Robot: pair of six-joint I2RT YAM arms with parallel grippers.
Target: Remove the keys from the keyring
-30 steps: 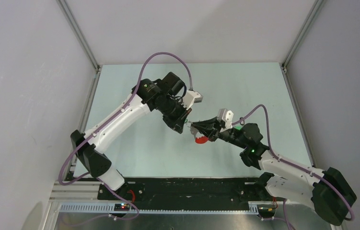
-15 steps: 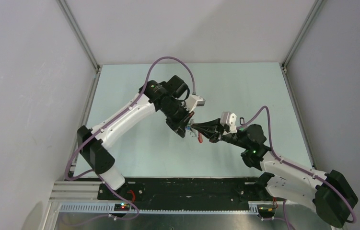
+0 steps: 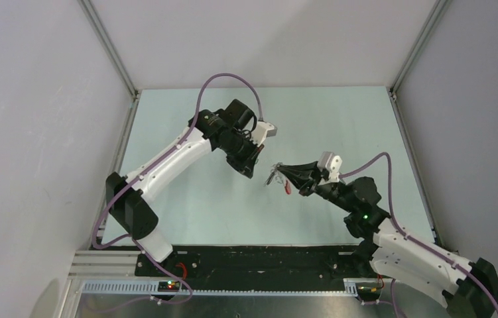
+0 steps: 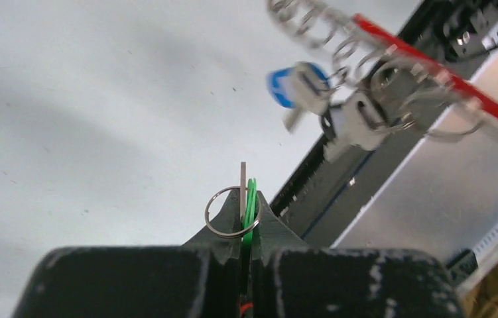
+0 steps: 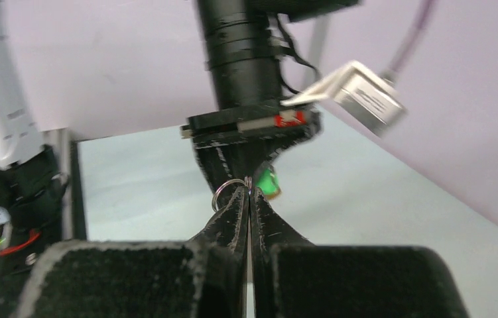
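One silver key with a green plastic head [image 4: 251,202], one silver key with a blue plastic head [image 4: 296,87] and one silver key with a black head (three keys in all). One bright red loop-shaped band [image 4: 432,73]. One thin silver metal ring [image 4: 228,213] on its own. Several more silver rings [image 4: 312,26], too blurred to count exactly.

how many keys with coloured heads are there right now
3. A green-headed key is pinched in the left fingers, apart from the keyring. A blue-headed key and a black-headed key hang on the keyring, held by the right fingers. Its blurred rings may hide more.
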